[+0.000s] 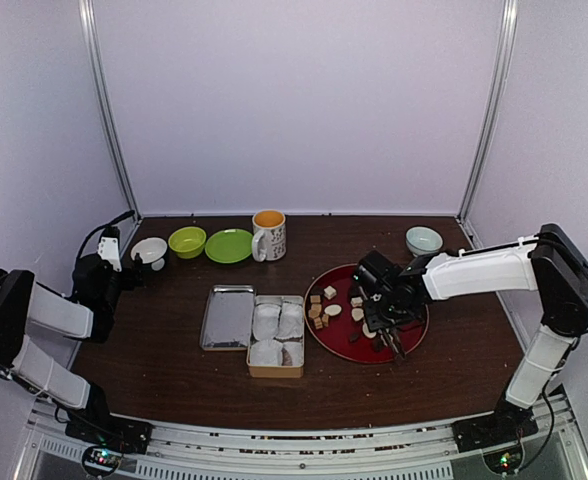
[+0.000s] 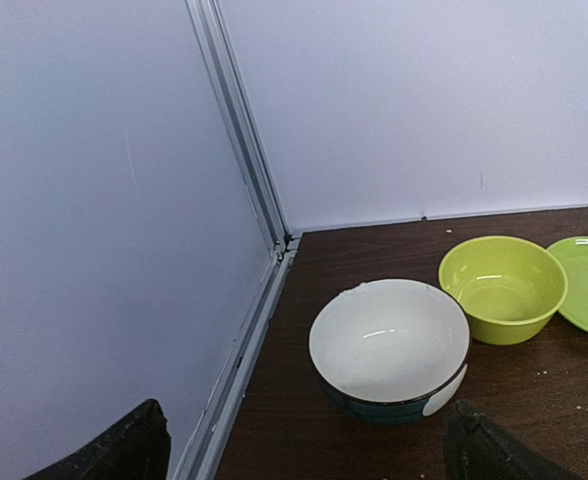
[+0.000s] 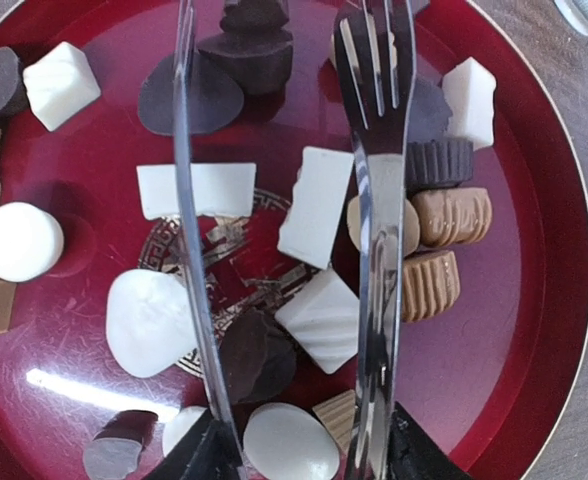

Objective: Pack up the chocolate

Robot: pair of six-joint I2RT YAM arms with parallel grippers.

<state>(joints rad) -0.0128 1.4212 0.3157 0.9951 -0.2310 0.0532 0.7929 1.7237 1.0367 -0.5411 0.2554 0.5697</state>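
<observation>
The chocolate (image 3: 319,205) lies as several dark, tan and white pieces on a red plate (image 3: 534,330); it also shows in the top view (image 1: 326,300). My right gripper (image 3: 304,455) holds metal tongs (image 3: 374,200), whose arms stand apart above the pieces with nothing pinched between them. In the top view the right gripper (image 1: 382,318) hangs over the plate (image 1: 339,352). A tan box (image 1: 277,372) with white paper liners stands left of the plate. My left gripper (image 2: 309,465) is open and empty at the far left (image 1: 127,270).
A metal lid (image 1: 228,317) lies beside the box. Along the back stand a white bowl (image 2: 389,340), a green bowl (image 2: 502,288), a green plate (image 1: 229,246), a mug (image 1: 269,235) and a pale blue bowl (image 1: 423,240). White walls enclose the table.
</observation>
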